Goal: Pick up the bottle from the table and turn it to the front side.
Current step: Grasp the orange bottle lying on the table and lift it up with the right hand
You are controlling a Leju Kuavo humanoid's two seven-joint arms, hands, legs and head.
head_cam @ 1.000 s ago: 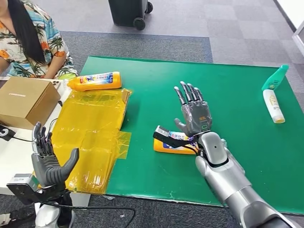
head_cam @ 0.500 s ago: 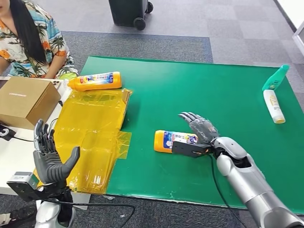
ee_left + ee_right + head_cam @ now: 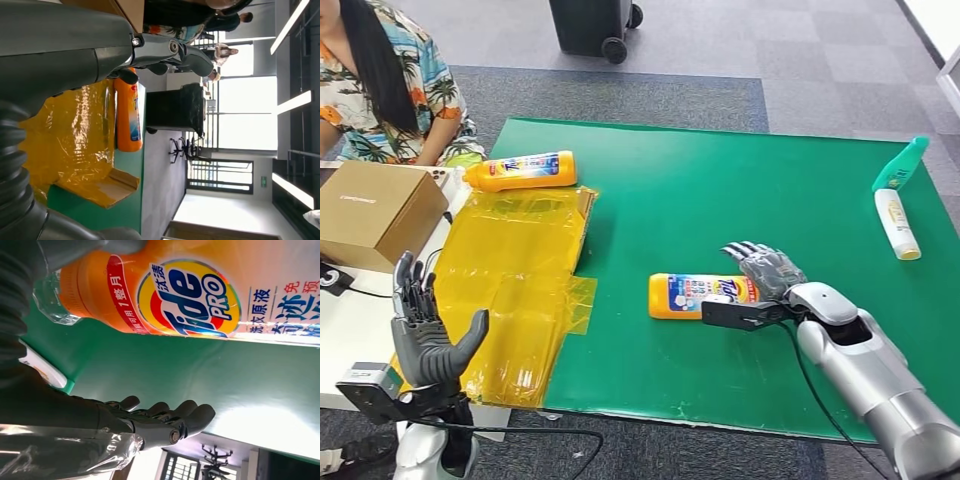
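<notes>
Compared with half a second ago, the right hand (image 3: pixel 765 272) has shifted slightly toward the robot's right, and the orange bottle (image 3: pixel 693 296) has rolled so that more of its printed label faces up. You will find the bottle lying on its side on the green mat (image 3: pixel 773 180), near the mat's middle, with its cap end toward the right hand. The right hand's fingers (image 3: pixel 743 250) are extended and close together, reaching over the cap end; the right wrist view shows the fingers (image 3: pixel 166 412) beyond the bottle (image 3: pixel 188 295), with green mat visible between them, so you cannot tell whether any finger touches it.

The left hand (image 3: pixel 426 330) is raised at the front left, off the mat, fingers spread and holding nothing. Behind it lies crumpled yellow plastic film (image 3: pixel 509 280); a second orange bottle (image 3: pixel 522 171) lies at the film's far edge. A cardboard box (image 3: pixel 373 212) sits to the left. A white bottle (image 3: pixel 896 223) and a green bottle (image 3: pixel 900 164) lie at the far right.
</notes>
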